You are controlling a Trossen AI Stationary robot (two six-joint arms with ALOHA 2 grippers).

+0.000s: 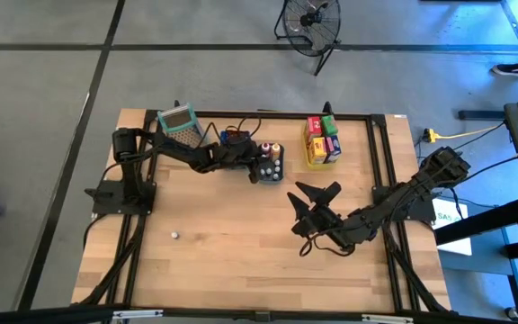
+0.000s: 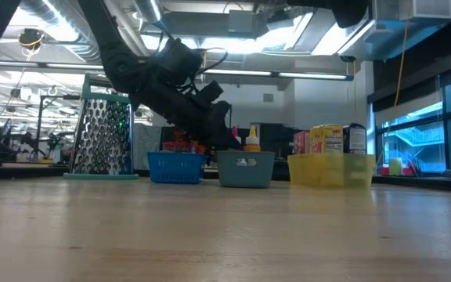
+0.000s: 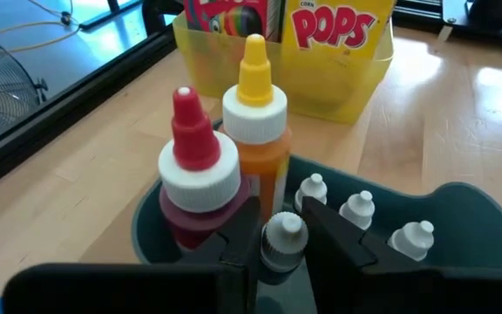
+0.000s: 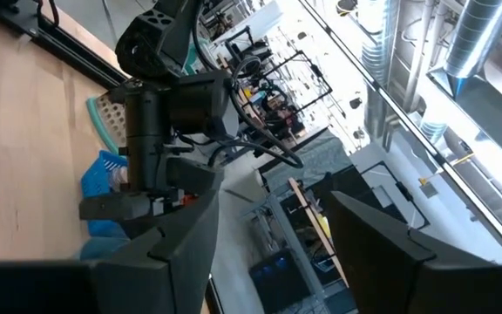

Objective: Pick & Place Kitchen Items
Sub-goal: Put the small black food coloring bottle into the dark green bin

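Your left claw (image 3: 284, 228) pinches a small grey-capped bottle (image 3: 283, 240) inside the dark grey rectangular tray (image 3: 460, 218), presumably slotting it among matching bottles; right claw (image 1: 311, 203) hovers wide above the worktop (image 1: 232, 243), idle

Left claw (image 3: 283, 235) gripping white-capped bottle (image 3: 282, 244), in grey tray (image 3: 460, 209), beside red-tipped bottle (image 3: 196, 174)

Robotics lab: exposed ceiling ducts (image 2: 69, 23), floor fan (image 1: 310, 20).

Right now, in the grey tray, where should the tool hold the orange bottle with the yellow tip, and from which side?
Probably at the white collar of the orange bottle, coming from above. It stands upright in the grey tray, with the red bottle close beside it, so its body is hard to reach.
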